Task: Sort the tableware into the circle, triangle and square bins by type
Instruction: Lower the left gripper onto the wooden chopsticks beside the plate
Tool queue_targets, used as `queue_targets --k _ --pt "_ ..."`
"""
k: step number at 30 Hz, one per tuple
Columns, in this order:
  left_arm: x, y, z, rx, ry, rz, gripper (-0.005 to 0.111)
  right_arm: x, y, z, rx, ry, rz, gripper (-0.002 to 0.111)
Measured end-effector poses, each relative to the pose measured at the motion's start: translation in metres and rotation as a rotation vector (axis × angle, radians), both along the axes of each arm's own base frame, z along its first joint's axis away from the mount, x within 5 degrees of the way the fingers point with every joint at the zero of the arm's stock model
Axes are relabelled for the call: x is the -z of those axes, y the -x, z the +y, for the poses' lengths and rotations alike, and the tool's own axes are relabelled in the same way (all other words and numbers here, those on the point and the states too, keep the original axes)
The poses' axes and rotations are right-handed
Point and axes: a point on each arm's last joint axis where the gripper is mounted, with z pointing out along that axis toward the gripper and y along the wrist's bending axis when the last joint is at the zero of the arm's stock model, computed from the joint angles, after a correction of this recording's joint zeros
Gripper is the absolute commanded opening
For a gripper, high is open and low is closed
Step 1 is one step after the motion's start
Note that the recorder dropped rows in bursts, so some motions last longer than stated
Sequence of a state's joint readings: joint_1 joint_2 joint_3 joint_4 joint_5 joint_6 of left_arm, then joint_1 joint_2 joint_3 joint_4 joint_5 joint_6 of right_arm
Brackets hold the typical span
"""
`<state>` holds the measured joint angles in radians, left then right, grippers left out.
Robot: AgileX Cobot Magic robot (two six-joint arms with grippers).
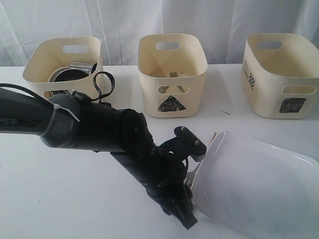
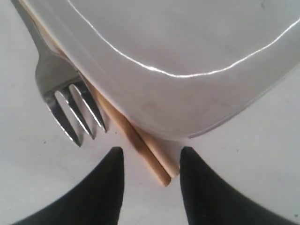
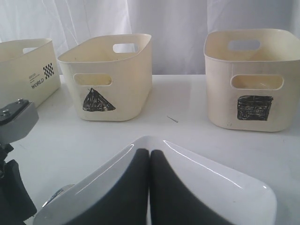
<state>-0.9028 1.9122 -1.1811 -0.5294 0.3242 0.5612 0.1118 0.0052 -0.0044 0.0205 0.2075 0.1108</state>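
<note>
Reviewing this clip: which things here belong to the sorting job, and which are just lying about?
Job: white plate, fork, chopsticks, steel ware in the left bin, triangle bin, square bin.
Not the job: curtain, table, thin sliver on the table, black cable.

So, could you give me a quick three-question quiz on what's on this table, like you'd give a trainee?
1. True or false: the left gripper has its jaws open.
2. What pokes out from under the white plate toward the gap between those jaws? A spoon, B chopsticks, C knife.
3. Fill in: the middle bin carries a black ___ on its front.
Key: 1 true; 2 B; 3 triangle.
</note>
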Motion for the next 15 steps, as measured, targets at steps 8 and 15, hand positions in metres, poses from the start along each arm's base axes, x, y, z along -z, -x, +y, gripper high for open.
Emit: queue_targets --k 8,15 --pt "0.01 -0.001 -0.001 -0.002 -0.019 0.013 0.044 0.0 0.0 0.0 0.0 0.0 0.0 0.0" --pt "0.011 -0.001 -0.001 -0.004 -0.022 0.016 0.044 0.0 0.0 0.0 0.0 0.0 0.0 0.0"
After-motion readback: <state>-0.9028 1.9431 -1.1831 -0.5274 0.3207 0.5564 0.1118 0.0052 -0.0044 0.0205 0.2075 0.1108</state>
